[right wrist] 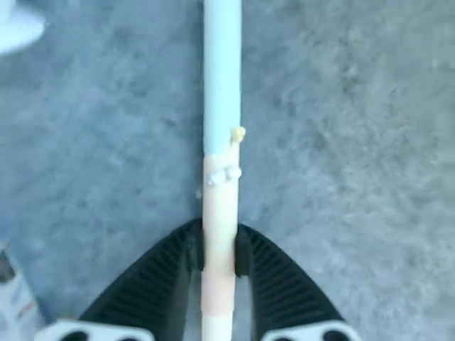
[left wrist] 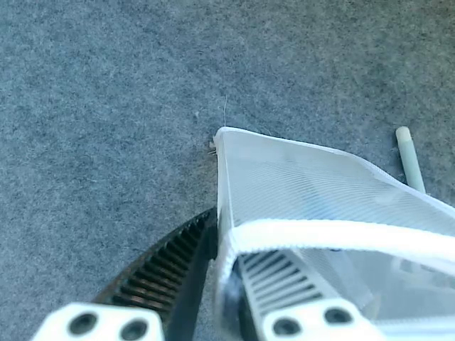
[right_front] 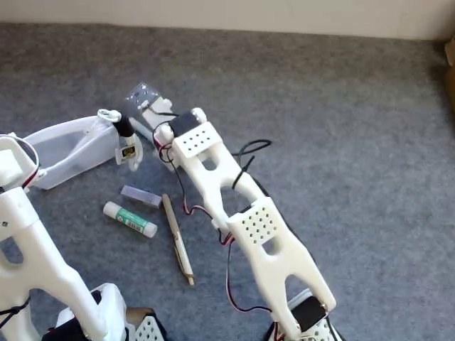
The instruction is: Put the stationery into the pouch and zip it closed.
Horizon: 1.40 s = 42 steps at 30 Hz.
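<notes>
Left gripper [left wrist: 224,241] is clamped on the pouch [left wrist: 306,192] rim; one black finger sits outside, the other shows through the mesh inside; the white rim band runs across just past the fingers.

High view: pouch lies at the left of the carpet [right_front: 341,142], one end at the left arm [right_front: 21,234], the other end pointing toward the tip of the right arm [right_front: 213,177]; can't tell whether the zip is open.

Black part [right_front: 124,130] with a white ring at that far pouch end; can't tell what it is.

Right gripper [right wrist: 219,245] is pinching the blue pen [right wrist: 222,85]; the fingers press on its cream section; the light-blue section sticks straight out ahead over the carpet; a white blur at the frame corner is probably the pouch.

Right arm runs diagonally from the near edge up toward the pouch; its tip is just beside the pouch end.

Loose on the carpet, between the arms and on the near side of the pouch:
- eraser [right_front: 141,196], a pale lilac block; just beside the glue stick
- glue stick [right_front: 129,219], white with a green label; lying flat
- tan pen [right_front: 178,241], just right of those two; lying lengthwise, its far end near the right arm's wires

Left wrist view: a pale rod [left wrist: 407,153] lies on the carpet past the pouch; can't tell which item it is.
</notes>
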Available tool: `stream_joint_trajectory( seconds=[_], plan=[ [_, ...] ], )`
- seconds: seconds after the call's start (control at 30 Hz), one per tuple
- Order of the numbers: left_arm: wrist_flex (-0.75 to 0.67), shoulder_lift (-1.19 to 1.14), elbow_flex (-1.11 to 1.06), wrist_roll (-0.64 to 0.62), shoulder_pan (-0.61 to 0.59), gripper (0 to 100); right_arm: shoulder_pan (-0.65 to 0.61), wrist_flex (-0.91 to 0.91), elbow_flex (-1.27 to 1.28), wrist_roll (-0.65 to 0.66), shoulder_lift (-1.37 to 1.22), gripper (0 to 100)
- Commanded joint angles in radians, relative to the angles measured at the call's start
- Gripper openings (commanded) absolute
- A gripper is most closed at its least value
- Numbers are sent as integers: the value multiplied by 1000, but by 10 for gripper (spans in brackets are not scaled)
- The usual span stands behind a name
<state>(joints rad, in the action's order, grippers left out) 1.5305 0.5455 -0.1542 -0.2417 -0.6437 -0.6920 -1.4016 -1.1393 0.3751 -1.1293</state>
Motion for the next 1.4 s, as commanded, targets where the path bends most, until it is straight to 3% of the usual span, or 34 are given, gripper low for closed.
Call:
stream_joint_trajectory(
  seconds=[0.0,0.17,0.33,0.6,0.93,1.23,1.37],
  plan=[
    [-28,4,-1,-12,-12,27,-4,-150,-65,86,12,3],
    [-28,4,-1,-11,-12,27,25,-349,-208,86,16,3],
    [-28,4,-1,-11,-12,27,82,-364,-286,84,16,3],
    [-40,2,-2,-12,-12,27,163,-366,-59,87,127,3],
    [-68,4,-33,-12,-12,27,157,-361,561,83,581,4],
    [-68,4,-33,-11,-12,27,120,-363,582,75,631,7],
    [-68,4,-33,-9,-12,27,101,-363,582,-8,631,7]
  ],
)
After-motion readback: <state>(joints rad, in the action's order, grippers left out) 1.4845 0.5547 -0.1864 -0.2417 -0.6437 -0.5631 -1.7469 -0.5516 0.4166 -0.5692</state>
